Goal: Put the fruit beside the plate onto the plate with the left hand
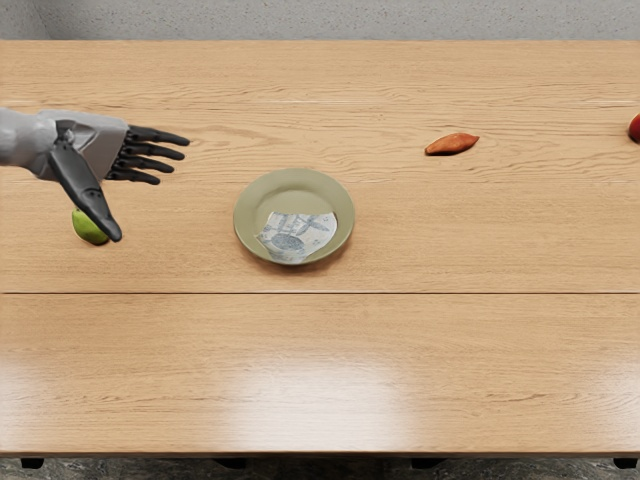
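Observation:
A small green fruit (87, 229) lies on the wooden table to the left of the olive-green plate (255, 195). The plate has a pale blue-and-white patch at its centre. My left hand (125, 175) enters from the left edge and hovers just above and behind the fruit. Its fingers (155, 152) are stretched out toward the right and the thumb (88, 192) points down, covering part of the fruit. The hand holds nothing. The right arm is out of the picture.
An orange-brown elongated vegetable (452, 144) lies at the back right of the table. A red object (634, 128) is cut off by the right edge. The table's front edge (320, 452) runs along the bottom.

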